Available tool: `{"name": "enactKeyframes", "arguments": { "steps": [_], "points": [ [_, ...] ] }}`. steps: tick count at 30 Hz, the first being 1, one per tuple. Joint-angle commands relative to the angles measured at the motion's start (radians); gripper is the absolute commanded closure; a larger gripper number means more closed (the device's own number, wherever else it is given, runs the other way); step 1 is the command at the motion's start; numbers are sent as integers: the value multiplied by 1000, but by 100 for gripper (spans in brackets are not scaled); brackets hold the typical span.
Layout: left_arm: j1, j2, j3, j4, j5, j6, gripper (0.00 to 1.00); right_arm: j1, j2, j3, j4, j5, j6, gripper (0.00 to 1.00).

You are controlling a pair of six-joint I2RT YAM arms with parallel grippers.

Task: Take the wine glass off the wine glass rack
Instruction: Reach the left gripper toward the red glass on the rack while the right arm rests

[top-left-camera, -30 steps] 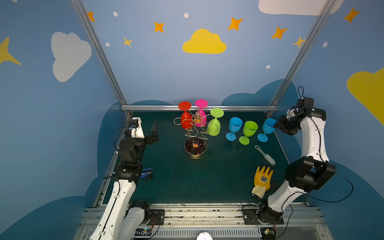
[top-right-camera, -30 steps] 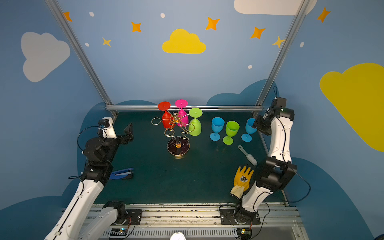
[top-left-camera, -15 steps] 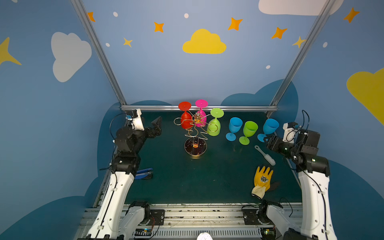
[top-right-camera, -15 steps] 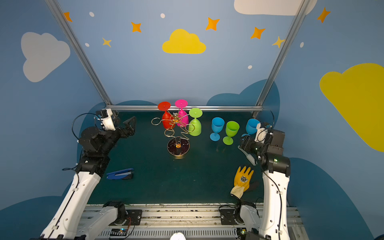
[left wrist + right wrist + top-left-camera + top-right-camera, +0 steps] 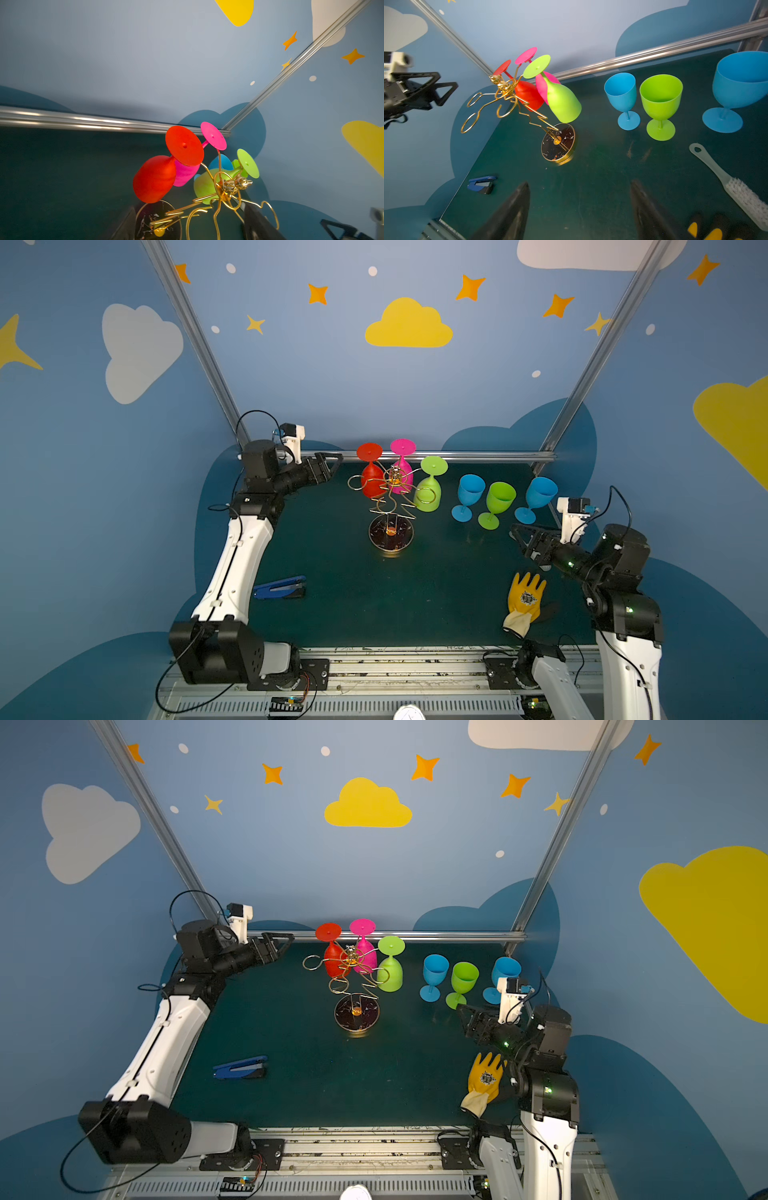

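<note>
Since a second before, the right claw (image 5: 517, 537) had come down from beside the end blue glass (image 5: 540, 493). The left claw (image 5: 334, 462) had swung in toward the rack (image 5: 392, 526).

In a top view we saw the rack standing upright at the back middle of the table (image 5: 374, 605). A red glass (image 5: 371, 483), a pink glass (image 5: 401, 479) and a green glass (image 5: 430, 493) hung upside down on its arms. The left claw was near the red glass, not touching it. The right claw hung low in front of the end blue glass, well apart from the rack. A glove (image 5: 525, 599) lay by the right arm and a stapler (image 5: 280, 587) by the left.

In a top view we saw the same again: rack (image 5: 356, 1011), left claw (image 5: 286, 940) and right claw (image 5: 463, 1013).

In the left wrist view we saw the left claw (image 5: 190, 207) wide, its fingers (image 5: 257, 224) holding nothing. The red glass (image 5: 154, 178) and rack (image 5: 224, 193) were just ahead.

In the right wrist view we saw the right claw (image 5: 579, 184) wide too, its fingers (image 5: 512, 212) over bare table. The rack (image 5: 557, 143) stood farther off, and a brush (image 5: 741, 193) lay to one side.
</note>
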Motion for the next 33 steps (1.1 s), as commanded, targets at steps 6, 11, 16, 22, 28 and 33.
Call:
{"name": "enactKeyframes", "arguments": {
  "steps": [6,11,16,22,28,33],
  "points": [
    [3,147,80,-21,143,-112,27,52,-38,-4,2,-79,-39,23],
    [-12,214,131,-11,128,-117,28,68,-51,-5,-9,-79,-41,23],
    [-32,277,187,-8,111,-117,29,81,-45,-6,-2,-82,-37,23],
    [-67,345,256,-34,83,-95,31,87,-45,-6,-3,-81,-39,23],
    [-88,405,310,-43,68,-94,35,89,-52,0,-6,-87,-32,23],
    [-95,440,356,-57,65,-94,42,91,-51,5,-5,-92,-23,23]
  ]
}}
